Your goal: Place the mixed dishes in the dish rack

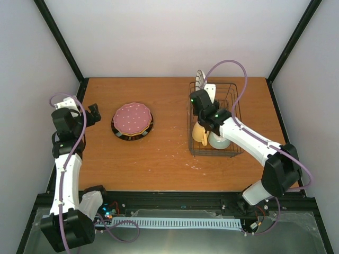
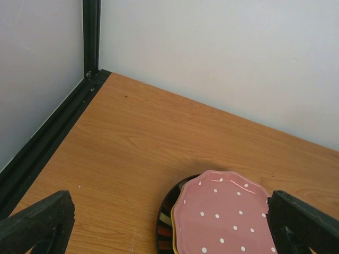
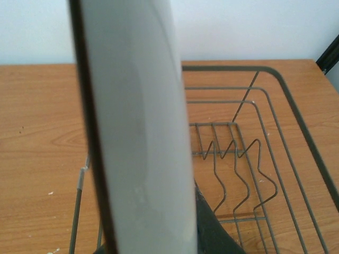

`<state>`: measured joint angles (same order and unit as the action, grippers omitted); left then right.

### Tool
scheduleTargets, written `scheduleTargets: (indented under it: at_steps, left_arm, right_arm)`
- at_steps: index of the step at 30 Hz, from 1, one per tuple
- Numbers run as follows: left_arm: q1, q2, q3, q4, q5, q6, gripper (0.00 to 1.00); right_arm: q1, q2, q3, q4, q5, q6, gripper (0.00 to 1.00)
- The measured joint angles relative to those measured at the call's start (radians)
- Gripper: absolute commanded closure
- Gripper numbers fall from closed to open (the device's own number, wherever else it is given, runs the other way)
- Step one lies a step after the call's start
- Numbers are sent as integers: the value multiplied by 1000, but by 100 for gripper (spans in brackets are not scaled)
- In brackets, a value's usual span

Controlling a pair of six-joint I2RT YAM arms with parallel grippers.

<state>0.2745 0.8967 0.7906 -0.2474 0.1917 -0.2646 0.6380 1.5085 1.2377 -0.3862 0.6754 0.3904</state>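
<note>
At the left edge of the top view, the left gripper (image 1: pixel 94 113) hangs above the wooden table (image 1: pixel 159 159) with its jaws spread wide and nothing between them. In its wrist view the two black fingers (image 2: pixel 39 225) sit in the bottom corners of the frame. Just right of it, left of centre on the table, is a stack of plates. A pink plate with white dots (image 1: pixel 132 117) is on top, the edge of a yellow-orange plate (image 2: pixel 174 222) shows beneath it, and a dark plate with a striped rim (image 2: pixel 164 225) is at the bottom. The dish rack (image 1: pixel 226 98) stands in the right half of the frame, well apart from the stack. At the rack's upper left corner the right gripper (image 1: pixel 203 91) is clenched on a white plate (image 1: pixel 199 82), holding it upright on edge over the wire floor. In the right wrist view that plate (image 3: pixel 137 132) fills the middle of the frame with the dividers to its right; whether its lower edge touches the wires cannot be told. In the rack's lower end, a yellow mug (image 1: pixel 199 132) lies beside a mint-green bowl (image 1: pixel 219 141), both partly hidden by the right arm.
</note>
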Motion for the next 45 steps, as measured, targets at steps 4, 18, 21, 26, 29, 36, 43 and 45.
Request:
scheduleTargets:
  at_steps: [4,18,21,26,29,36,43,45]
  left_arm:
    - [0,0,-7,0,-4,3,0]
    - [0,0,-20,8,-17,14,0]
    - [0,0,-20,9,-19,14,0]
    - [0,5,-20,15,-21,14,0]
    - [0,6,-20,14,-23,14,0]
    - [0,5,-23,15,-24,14,0]
    - [0,5,-28,15,-24,14,0]
    - [0,5,-28,15,-24,14,0]
  right_arm:
    - [-7,25,-11,2,-27,-2,97]
    - [-11,113,-35,70,-40,-26,97]
    - [-10,119,-37,96,-40,-34,97]
    - [-10,127,-42,119,-35,-34,97]
    - [-10,127,-42,119,-32,-23,97]
    - [-10,110,-74,118,-4,44,97]
    - [-17,101,-108,74,-8,79,97]
    - [-18,101,-107,69,-11,82,97]
